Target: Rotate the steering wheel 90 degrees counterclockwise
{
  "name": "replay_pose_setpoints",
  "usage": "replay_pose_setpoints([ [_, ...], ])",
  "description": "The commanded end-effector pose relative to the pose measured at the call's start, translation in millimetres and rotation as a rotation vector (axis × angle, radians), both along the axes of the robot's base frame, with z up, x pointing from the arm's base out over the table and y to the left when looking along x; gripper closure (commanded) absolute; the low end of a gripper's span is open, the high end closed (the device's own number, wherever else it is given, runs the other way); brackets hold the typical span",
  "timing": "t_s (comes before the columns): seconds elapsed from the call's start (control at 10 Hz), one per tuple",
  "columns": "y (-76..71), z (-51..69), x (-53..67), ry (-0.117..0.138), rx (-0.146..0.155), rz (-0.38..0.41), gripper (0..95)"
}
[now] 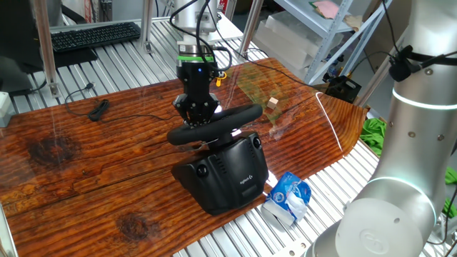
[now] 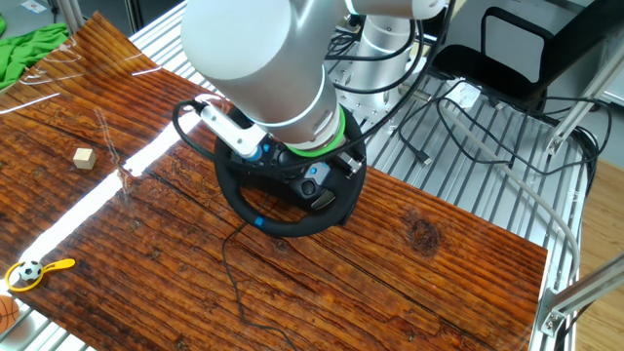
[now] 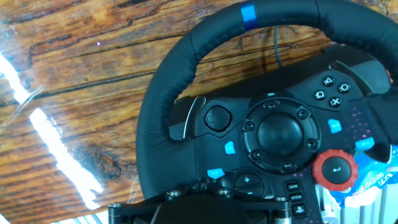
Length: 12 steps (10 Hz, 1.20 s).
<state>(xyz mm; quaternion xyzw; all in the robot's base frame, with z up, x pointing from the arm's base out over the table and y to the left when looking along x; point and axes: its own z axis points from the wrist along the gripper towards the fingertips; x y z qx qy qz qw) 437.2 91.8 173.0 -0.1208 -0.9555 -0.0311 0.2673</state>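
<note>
Steering wheel [image 1: 214, 124] sits on its black base [image 1: 227, 175] near the counter [image 1: 86, 171] edge closest to you in one fixed view. Your end effector [image 1: 198, 108] is right over the rim; the fingers are closed. A small wooden cube [image 1: 273, 103] lies apart, a blue packet [image 1: 288, 198] beside the base. The base carries a small white Logitech logo.

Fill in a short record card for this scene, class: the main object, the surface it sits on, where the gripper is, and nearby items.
main object: steering wheel, black, on a bulky base
wheel marker: blue stripe on the rim
surface: wooden table
gripper: gripper at the wheel's rim; fingers closed
nearby: small wooden cube, blue and white packet, keyboard
</note>
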Motion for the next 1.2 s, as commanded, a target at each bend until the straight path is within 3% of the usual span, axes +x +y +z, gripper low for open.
replay_pose_setpoints([
  [0.1,1.3,-1.1,4.0,-0.001,-0.003,-0.003,95.0],
  [0.4,2.1,-1.2,7.1,-0.006,-0.020,-0.009,95.0],
  [0.7,0.8,-2.4,8.6,-0.025,-0.088,-0.010,95.0],
  [1.2,-3.1,-4.6,11.2,-0.039,-0.138,-0.040,95.0],
])
